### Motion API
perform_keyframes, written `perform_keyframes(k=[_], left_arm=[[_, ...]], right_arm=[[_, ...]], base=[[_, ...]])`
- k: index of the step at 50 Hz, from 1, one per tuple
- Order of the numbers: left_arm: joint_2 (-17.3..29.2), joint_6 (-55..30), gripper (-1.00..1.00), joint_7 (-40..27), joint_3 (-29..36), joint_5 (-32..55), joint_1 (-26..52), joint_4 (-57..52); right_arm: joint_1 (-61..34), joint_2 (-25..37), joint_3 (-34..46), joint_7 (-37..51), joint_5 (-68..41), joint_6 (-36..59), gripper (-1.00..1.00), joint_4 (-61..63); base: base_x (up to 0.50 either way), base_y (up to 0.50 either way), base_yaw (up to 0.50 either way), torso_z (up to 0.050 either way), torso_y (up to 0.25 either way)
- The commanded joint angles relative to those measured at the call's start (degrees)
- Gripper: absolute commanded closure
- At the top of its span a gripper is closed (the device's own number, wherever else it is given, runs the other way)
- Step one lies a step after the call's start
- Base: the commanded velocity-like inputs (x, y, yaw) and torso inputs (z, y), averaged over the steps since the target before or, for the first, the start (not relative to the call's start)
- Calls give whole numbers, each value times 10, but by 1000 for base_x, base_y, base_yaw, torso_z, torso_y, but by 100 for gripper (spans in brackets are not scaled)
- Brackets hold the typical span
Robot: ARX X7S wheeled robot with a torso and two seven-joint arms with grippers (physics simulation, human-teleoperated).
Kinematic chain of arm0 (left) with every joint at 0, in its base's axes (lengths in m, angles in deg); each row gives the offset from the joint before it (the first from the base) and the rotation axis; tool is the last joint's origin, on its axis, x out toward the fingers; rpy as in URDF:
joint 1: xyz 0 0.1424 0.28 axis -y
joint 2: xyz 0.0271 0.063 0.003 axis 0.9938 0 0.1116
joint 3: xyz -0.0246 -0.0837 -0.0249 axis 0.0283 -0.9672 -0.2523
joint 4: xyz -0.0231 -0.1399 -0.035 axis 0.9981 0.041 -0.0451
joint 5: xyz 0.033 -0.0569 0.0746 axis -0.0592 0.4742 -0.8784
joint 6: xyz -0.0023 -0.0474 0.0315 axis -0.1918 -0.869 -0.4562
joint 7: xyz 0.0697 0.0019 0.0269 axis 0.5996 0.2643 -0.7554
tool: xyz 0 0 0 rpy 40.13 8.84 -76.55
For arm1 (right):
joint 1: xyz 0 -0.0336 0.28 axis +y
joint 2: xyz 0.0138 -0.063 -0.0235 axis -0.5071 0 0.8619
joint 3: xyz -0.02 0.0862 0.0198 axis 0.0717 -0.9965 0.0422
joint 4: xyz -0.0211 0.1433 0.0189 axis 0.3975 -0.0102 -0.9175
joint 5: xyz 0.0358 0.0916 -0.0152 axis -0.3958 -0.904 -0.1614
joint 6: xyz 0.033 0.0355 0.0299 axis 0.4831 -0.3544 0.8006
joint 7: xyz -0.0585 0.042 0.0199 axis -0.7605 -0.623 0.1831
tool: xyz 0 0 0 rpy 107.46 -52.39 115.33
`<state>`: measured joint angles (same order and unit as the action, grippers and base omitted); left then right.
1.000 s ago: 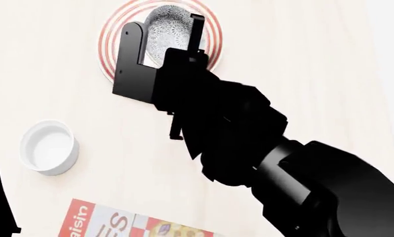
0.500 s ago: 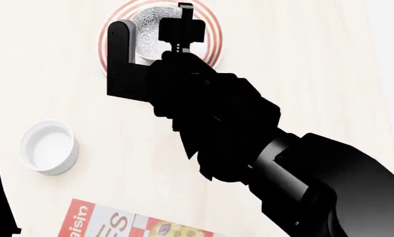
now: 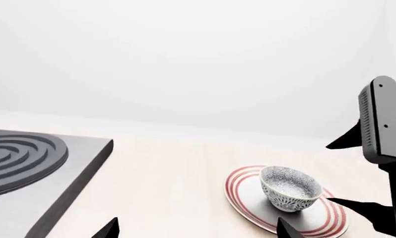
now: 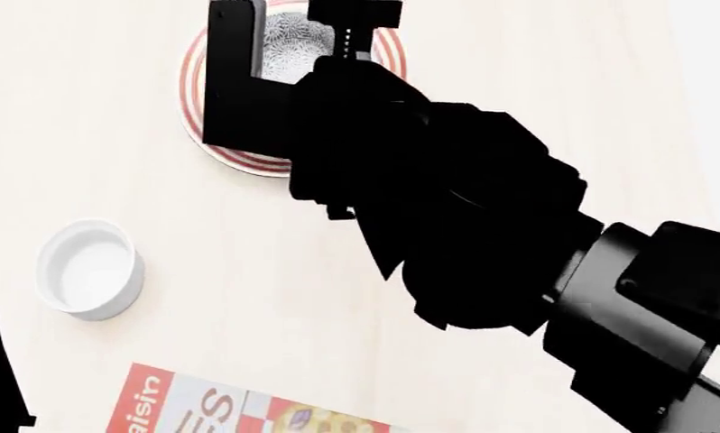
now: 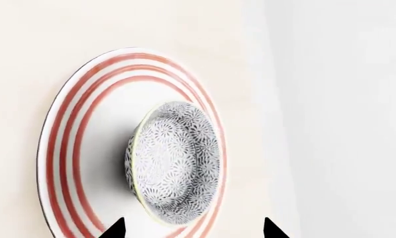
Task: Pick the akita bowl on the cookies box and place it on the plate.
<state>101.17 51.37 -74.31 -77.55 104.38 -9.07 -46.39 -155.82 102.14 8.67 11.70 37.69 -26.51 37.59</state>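
Resting speckled akita bowl (image 5: 174,161) on ringed plate (image 5: 72,148)

A pale wooden table (image 4: 216,234) carries everything. On it lie the plate (image 4: 193,86) with red rings at the far side, a white cup (image 4: 89,269) nearer on the left, and the cookies box (image 4: 204,406) at the near edge of the head view. A dark stove plate (image 3: 26,173) also sits on it, well apart from the plate.
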Motion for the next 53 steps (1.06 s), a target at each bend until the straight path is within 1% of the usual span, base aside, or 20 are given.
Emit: perform_keyframes(k=[1, 9, 11, 13, 19, 20, 22, 24, 26, 28, 33, 35, 36, 38, 39, 43, 46, 48, 49, 53], left_arm=[[4, -4, -100, -5, 1, -1, -1, -10], [3, -5, -100, -7, 6, -5, -1, -15], [3, -6, -100, -9, 4, -3, 0, -16], [3, -6, -100, -9, 3, -4, 0, -15], [2, 1, -100, -15, -1, -12, -1, -15], [2, 0, -100, -18, -4, -13, 0, -19], [3, -1, -100, -19, -4, -13, -1, -22], [4, 1, -100, -19, -3, -17, -3, -25], [4, 1, -100, -21, -5, -13, -5, -32], [3, 5, -100, -22, -5, -17, -4, -31], [3, 7, -100, -25, -7, -20, -3, -36], [3, 9, -100, -26, -8, -22, -4, -36], [2, 9, -100, -26, -8, -22, -3, -35], [2, 10, -100, -27, -8, -22, -3, -34], [2, 10, -100, -26, -7, -20, -4, -35], [3, 12, -100, -25, -6, -24, -5, -35], [3, 12, -100, -26, -7, -24, -6, -34], [3, 13, -100, -26, -6, -26, -7, -34], [5, 13, -100, -25, -6, -26, -8, -35], [6, 11, -100, -27, -7, -24, -6, -36]], right_arm=[[-25, 99, -16, 16, -31, 68, -100, 187], [-31, 189, -44, 49, -62, 95, -100, 333], [-28, 224, -60, 78, -68, 95, -100, 387], [-27, 241, -63, 93, -62, 94, -100, 412], [10, 336, -129, 199, -115, 87, -100, 552], [25, 366, -126, 220, -109, 78, -100, 594], [40, 388, -115, 249, -87, 82, -100, 633], [56, 409, -125, 279, -99, 71, -100, 662], [83, 445, -132, 333, -101, 53, -100, 710], [123, 486, -132, 402, -92, 22, -100, 752], [184, 555, -130, 505, -79, -61, -100, 799], [200, 568, -121, 525, -57, -74, -100, 806], [218, 587, -117, 555, -53, -115, -100, 807], [234, 607, -113, 586, -38, -148, -100, 809], [250, 623, -106, 607, -33, -185, -100, 809], [303, 650, -74, 684, 20, -269, -100, 801], [328, 655, -56, 719, 53, -298, -100, 794], [341, 673, -50, 759, 76, -331, -100, 792], [345, 690, -48, 778, 75, -368, -100, 785], [363, 724, -33, 812, 116, -402, -100, 794]], base=[[0, 0, 0, 0, 0], [0, 0, 0, 0, 0], [0, 0, 0, 0, 0], [0, 0, 0, 0, 0], [0, 0, 0, 0, 0], [0, 0, 0, 0, 0], [0, 0, 0, 0, 0], [0, 0, 0, 0, 0], [0, 0, 0, 0, 0], [0, 0, 0, 0, 0], [0, 0, 0, 0, 0], [0, 0, 0, 0, 0], [0, 0, 0, 0, 0], [0, 0, 0, 0, 0], [0, 0, 0, 0, 0], [0, 0, 0, 0, 0], [0, 0, 0, 0, 0], [0, 0, 0, 0, 0], [0, 0, 0, 0, 0], [0, 0, 0, 0, 0]])
